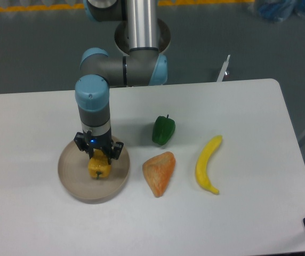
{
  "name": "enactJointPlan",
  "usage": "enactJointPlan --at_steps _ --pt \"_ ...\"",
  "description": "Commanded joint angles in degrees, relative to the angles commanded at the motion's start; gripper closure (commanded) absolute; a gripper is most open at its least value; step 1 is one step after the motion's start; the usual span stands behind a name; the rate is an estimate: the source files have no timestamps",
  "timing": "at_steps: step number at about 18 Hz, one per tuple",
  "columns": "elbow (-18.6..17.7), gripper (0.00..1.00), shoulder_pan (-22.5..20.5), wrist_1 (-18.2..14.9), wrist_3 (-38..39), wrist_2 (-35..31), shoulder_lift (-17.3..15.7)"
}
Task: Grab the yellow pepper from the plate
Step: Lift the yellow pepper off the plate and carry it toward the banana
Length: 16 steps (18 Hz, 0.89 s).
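The gripper (98, 159) stands directly over the yellow pepper (99, 168), pointing straight down; the pepper lies on the plate (70, 178), a little toward the far side of its centre, with its green stem end facing the camera. The fingers appear drawn in against the far end of the pepper, one on each side, but the wrist body hides the contact points, so a firm clamp cannot be confirmed from this view; it reads as a grip closing or just closed.

Step in hand, as judged: securing the hold ahead of the lift. Recommendations: confirm both fingers bear on opposite lobes and not on a ridge, since the pepper's skin is smooth and rounded and may squirt out sideways; keep the grip moderate, as the thing may dent or twist; lift straight up, clear of the low rim, before any sideways travel; watch the plate, which is light and shallow and could ride up if a fingertip catches it.

Neighbouring items give no obstruction: the green pepper (163, 130), the orange wedge-shaped piece (160, 173) and the banana (207, 164) sit on the table (248, 224) to the right, well apart from the plate.
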State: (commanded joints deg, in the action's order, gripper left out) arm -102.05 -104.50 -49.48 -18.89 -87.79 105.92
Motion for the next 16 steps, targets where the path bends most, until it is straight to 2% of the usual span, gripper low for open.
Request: enactJointPlan --at_steps 2,4,6,8,10,12,16 --pt "1.0 0.62 -1.7 -1.1 -3.1 -2.1 -1.1" --pt "0.4 0.62 -7.2 -1.1 -10.7 -2.5 -3.9" --pt "-0.4 0.62 -12.7 -1.2 -17.0 -2.5 -4.9" --pt "-0.1 0.62 -17.9 -3.5 -24.8 -2.5 -6.9" --pt "0.3 0.62 -23.6 -4.0 -33.4 -2.4 -7.1" --pt "0.7 0.62 -25.3 -4.0 -36.3 -2.5 -5.9" --pt "2.7 0.62 -25.6 -4.0 -37.0 -2.4 -5.3"
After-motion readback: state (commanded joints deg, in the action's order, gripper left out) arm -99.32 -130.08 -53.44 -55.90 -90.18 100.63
